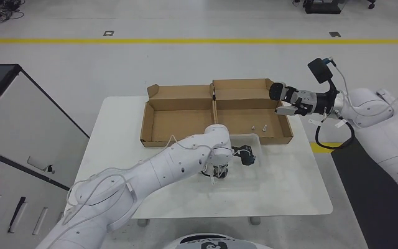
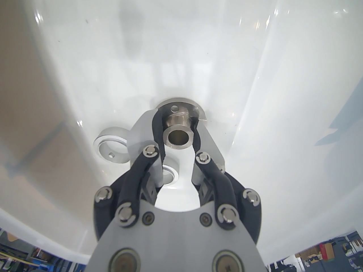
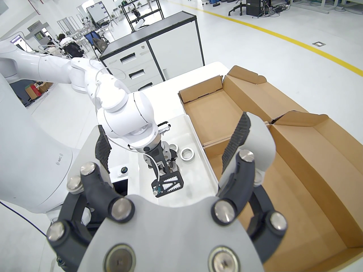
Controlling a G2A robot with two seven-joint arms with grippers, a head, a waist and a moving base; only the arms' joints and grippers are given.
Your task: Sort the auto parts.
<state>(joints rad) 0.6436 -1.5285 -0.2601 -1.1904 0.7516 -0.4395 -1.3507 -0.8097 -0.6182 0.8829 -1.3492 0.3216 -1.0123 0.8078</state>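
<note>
Seemingly clamped, the flanged bushing (image 2: 177, 135) sits between the left jaws; the right jaws stand open.

Left arm (image 1: 168, 165) stretched in from lower left, elbow out, wrist bent so the left gripper (image 2: 177, 131) points straight down. Its fingers (image 2: 157, 131) are clamped either side of a bushing (image 2: 177, 138). Right arm (image 1: 364, 109) comes in from the right, wrist roughly level, right gripper (image 1: 278, 101) aloft with fingers spread wide.
</note>
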